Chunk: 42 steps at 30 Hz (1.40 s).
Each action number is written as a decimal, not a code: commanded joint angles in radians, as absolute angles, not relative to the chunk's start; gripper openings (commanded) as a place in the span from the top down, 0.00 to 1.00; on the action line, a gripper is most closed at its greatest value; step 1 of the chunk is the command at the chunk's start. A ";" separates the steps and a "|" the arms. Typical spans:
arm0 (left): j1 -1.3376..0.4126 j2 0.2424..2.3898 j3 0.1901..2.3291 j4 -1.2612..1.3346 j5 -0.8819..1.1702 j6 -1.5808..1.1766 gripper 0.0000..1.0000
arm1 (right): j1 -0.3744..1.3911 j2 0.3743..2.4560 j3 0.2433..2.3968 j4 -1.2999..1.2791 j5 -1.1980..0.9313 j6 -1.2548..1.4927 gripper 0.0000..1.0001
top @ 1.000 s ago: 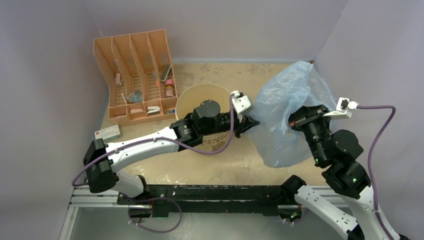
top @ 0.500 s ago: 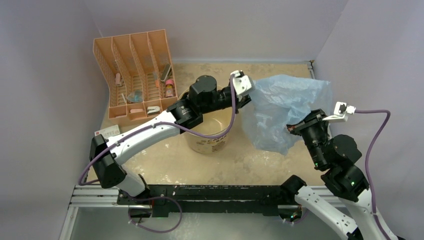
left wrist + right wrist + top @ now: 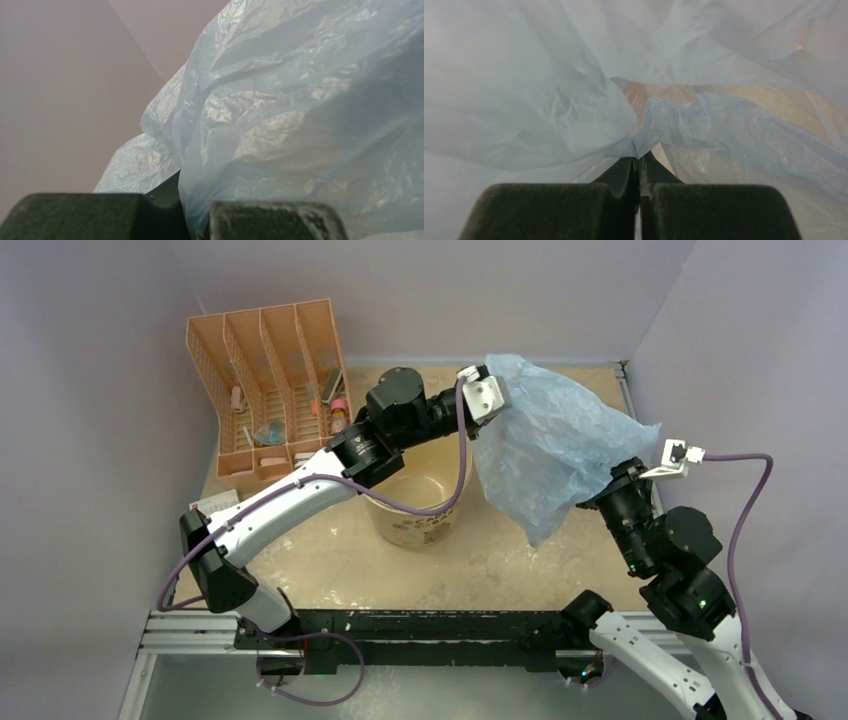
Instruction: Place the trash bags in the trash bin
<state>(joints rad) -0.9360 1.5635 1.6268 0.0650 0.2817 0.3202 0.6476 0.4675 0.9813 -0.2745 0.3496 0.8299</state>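
The left gripper (image 3: 197,225) is closed on an edge of the light-blue trash bag (image 3: 555,445). The right gripper (image 3: 640,167) is pinched tight on another fold. The bag hangs spread between both grippers, just right of the cream trash bin (image 3: 415,525) and outside it.

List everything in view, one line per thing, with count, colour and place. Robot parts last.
trash bag: one, translucent light blue, held up between both hands, right of the bin
trash bin: one, cream, mid-table, partly under the left arm
organizer rack: one, orange, far left corner, small items in its slots
small box: one, white with red, left side, near the rack
table: one, beige
left hand: one, black, shut on the bag
right hand: one, black, shut on the bag
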 commanded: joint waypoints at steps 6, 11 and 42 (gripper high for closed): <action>-0.933 1.427 1.666 0.041 0.314 0.344 1.00 | 0.646 0.493 0.978 -0.170 0.313 0.828 1.00; -0.933 1.285 1.495 0.009 0.245 0.251 1.00 | 0.646 0.520 0.979 -0.165 0.289 0.823 1.00; -0.567 1.145 1.118 -0.198 0.454 -0.080 1.00 | 0.647 0.868 1.201 -0.041 -0.015 0.645 1.00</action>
<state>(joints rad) -0.6189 1.1618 1.1728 -0.2893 0.2527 -0.0090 0.6476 0.8165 1.1206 -0.1139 0.0731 0.7116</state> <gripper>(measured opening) 0.008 0.005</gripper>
